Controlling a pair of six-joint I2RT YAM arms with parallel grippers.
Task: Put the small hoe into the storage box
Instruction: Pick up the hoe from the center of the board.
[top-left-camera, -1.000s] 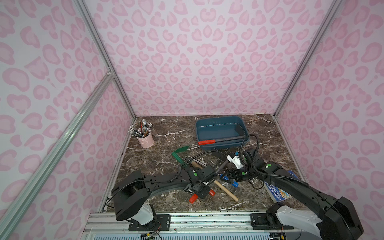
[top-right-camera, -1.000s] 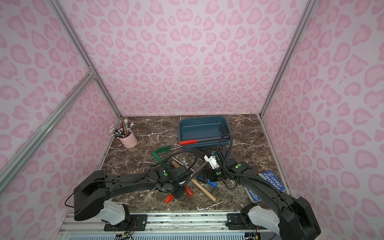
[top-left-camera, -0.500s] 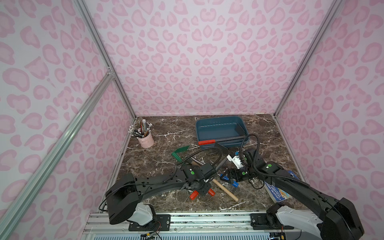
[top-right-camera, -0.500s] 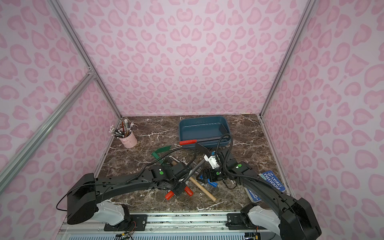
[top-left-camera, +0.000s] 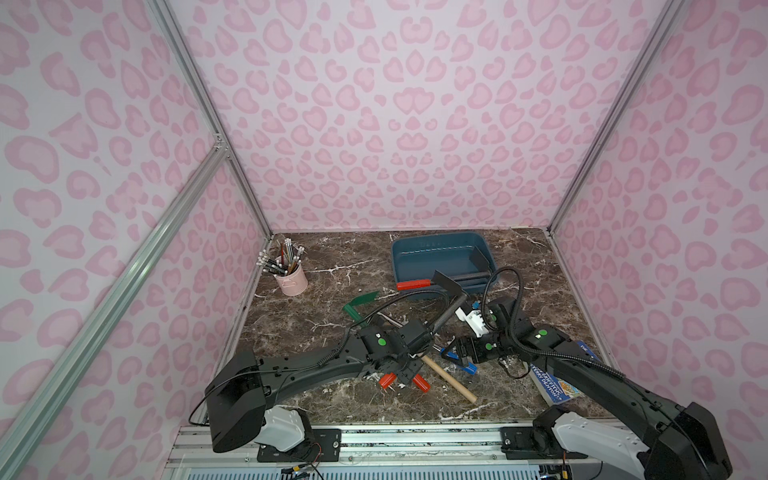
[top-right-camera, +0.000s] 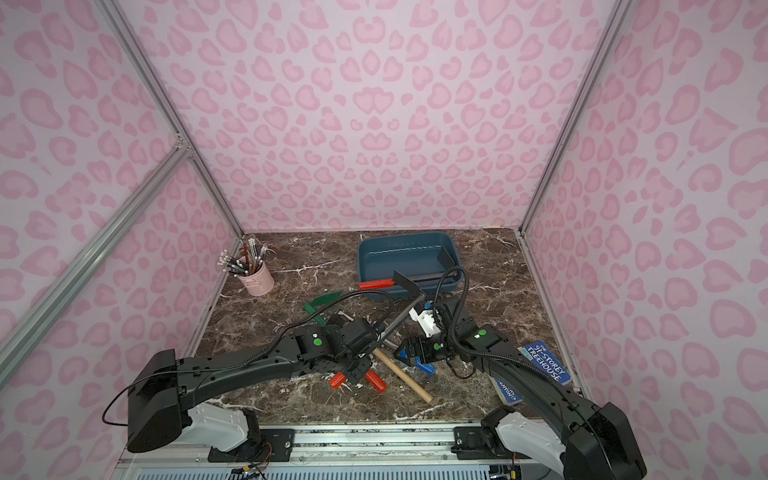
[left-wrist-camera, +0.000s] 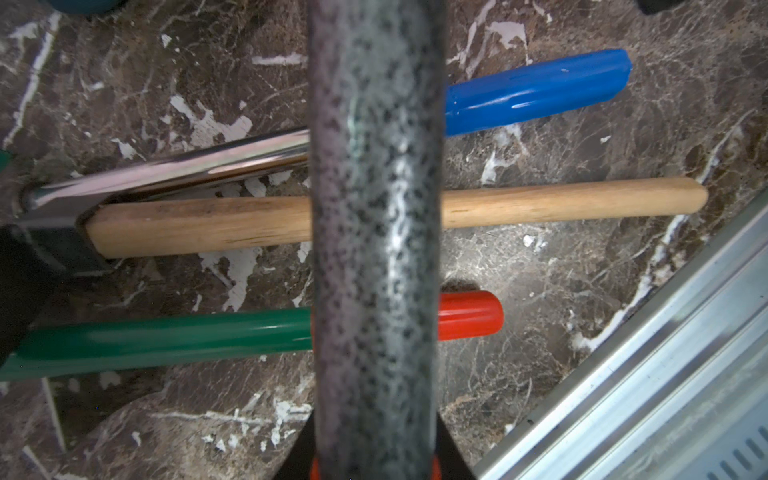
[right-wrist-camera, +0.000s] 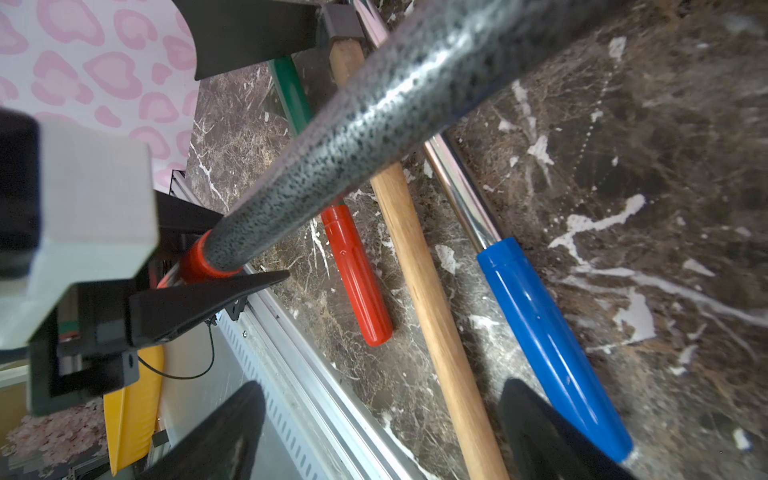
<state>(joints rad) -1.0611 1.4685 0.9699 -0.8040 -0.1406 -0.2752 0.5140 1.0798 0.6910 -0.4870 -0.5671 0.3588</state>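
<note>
My left claw (top-left-camera: 401, 370) pinches the red grip of the small hoe (top-left-camera: 441, 314). The hoe is raised off the surface (top-left-camera: 332, 270), its shaft tilted and its black blade just short of the storage box (top-left-camera: 436, 243). My right claw (right-wrist-camera: 380, 409) is spread beside the shaft, above a blue handle (right-wrist-camera: 548, 332). A book (top-right-camera: 546, 362) reads "91-STOREY TREEHOUSE".

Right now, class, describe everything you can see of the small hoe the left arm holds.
The small hoe has a rough, speckled dark grey shaft that looks like metal, a flat black blade and a red grip. The left tool is shut on the grip end, holding it lifted and tilted, blade raised toward the blue box. It crosses above a wooden handle without visibly touching it.
</note>
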